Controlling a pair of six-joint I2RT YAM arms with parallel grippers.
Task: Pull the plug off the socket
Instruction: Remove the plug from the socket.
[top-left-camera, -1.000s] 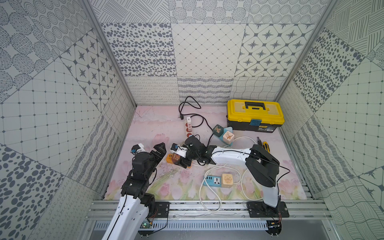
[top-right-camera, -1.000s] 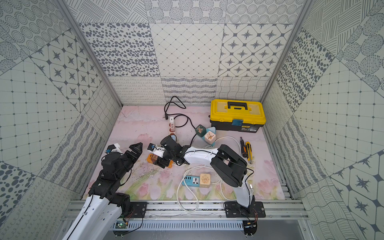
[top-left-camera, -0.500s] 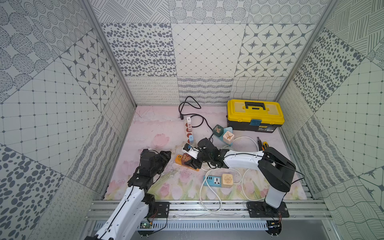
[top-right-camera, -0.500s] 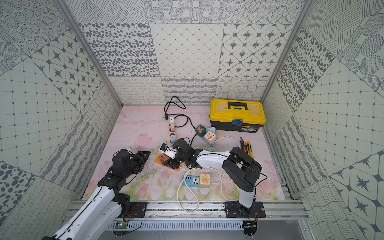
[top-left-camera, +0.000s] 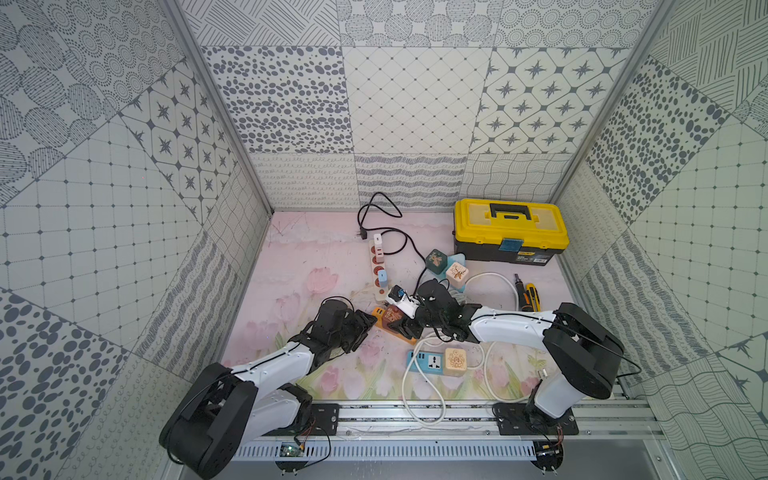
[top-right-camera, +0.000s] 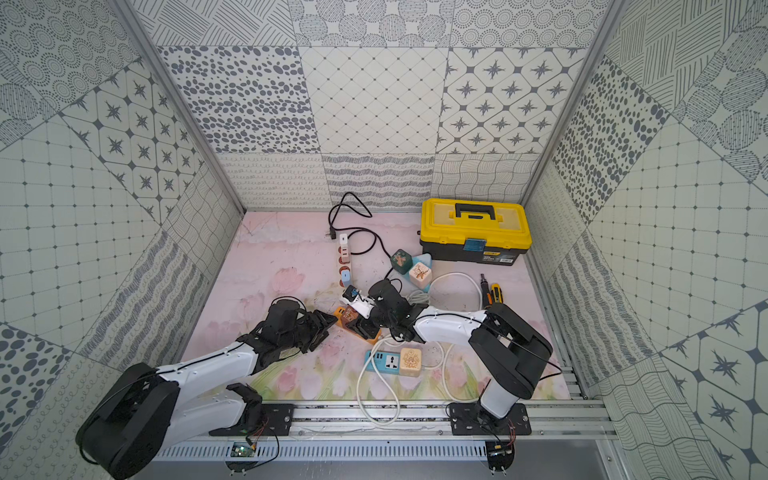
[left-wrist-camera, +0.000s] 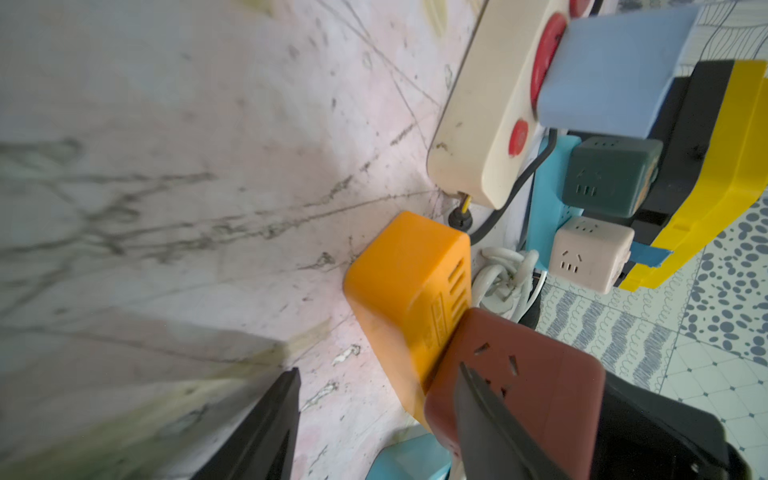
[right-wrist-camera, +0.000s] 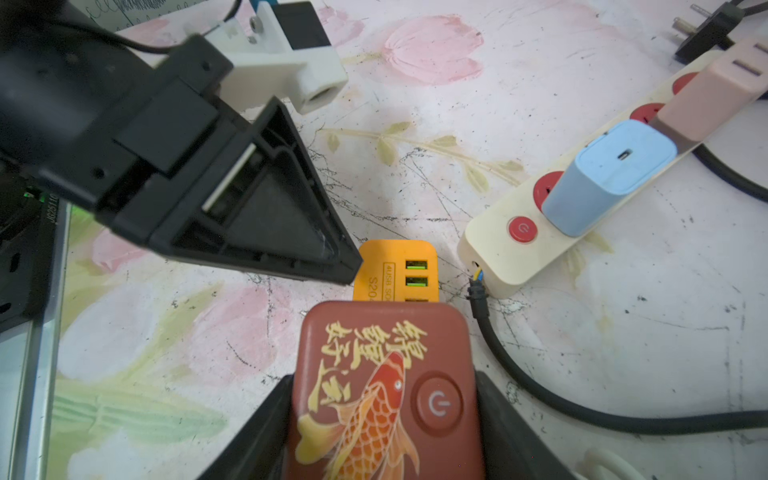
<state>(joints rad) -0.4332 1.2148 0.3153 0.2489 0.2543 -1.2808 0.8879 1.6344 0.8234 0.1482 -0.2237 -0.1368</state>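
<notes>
Bracing the socket (right-wrist-camera: 386, 253) is the job in hand. The right pincer (right-wrist-camera: 382, 380) is clenched on the plug (right-wrist-camera: 374, 345), one finger flat against each side of the red, koi-printed block. In both top views the pair lies on the desk (top-left-camera: 299, 257) in the lower middle of the frame. The plug sits on the orange socket's upper face, and the socket's ends stick out past it.

The left pincer (left-wrist-camera: 378, 370) is released, with its fingers standing apart. In the left wrist view bare desk shows between one finger (left-wrist-camera: 266, 436) and the socket's side, while the other finger crosses in front of the plug. Whether that finger touches the plug I cannot tell.

To my eye this line-up sits too near the plug. The left arm would do better to straddle only the free end with the USB ports. It should clench there low and firm on orange plastic and press the socket to the desk.

After that, the right arm should draw the plug squarely off the socket's face, along the line of its pins, with no twist. A slanted pull could jam the pins or drag the socket out of the brace.

The cream strip (right-wrist-camera: 490, 249) and its black cable (right-wrist-camera: 540, 386) lie just beside that free end. The left fingers should close without nudging them.
</notes>
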